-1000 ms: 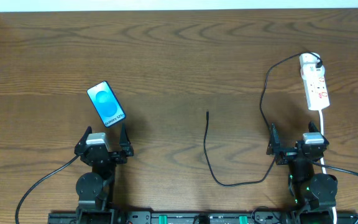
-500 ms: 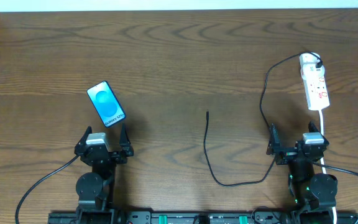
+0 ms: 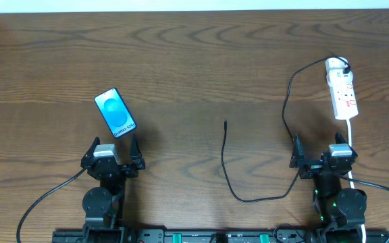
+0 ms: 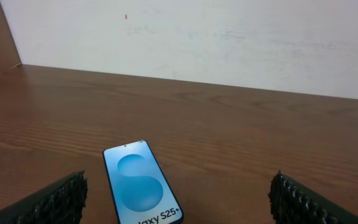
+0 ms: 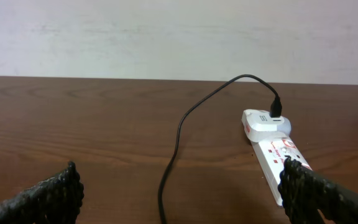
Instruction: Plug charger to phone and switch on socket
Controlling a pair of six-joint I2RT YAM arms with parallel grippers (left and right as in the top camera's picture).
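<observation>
Overall: a dark brown wooden table (image 3: 194, 61) is seen from above, with both arms parked at the near edge and a white wall (image 4: 229, 37) at the far side.
Phone: the slim blue-screened smartphone with dark edges (image 3: 115, 113) is laid flat, screen up, on the left part of the table, just beyond the left gripper; in the left wrist view (image 4: 143, 183) it lies between the two fingers, touched by neither.
Charger: the long thin black cable (image 3: 225, 169) is draped across the centre-right of the table; its small connector tip (image 3: 225, 123) lies loose near the middle, well apart from the phone.
Plug: the black plug end (image 5: 276, 112) is seated in the far end of the socket.
Socket: the white elongated power strip with red marks (image 3: 342, 94) is placed at far right, its thick white cord (image 3: 351, 128) led toward the near edge past the right gripper.
Left gripper (image 3: 112, 147): fingers (image 4: 61, 199) are spread wide, nothing held.
Right gripper (image 3: 317, 147): fingers (image 5: 55, 193) are spread wide, nothing held; the cable is seen passing between them on the table, untouched.
</observation>
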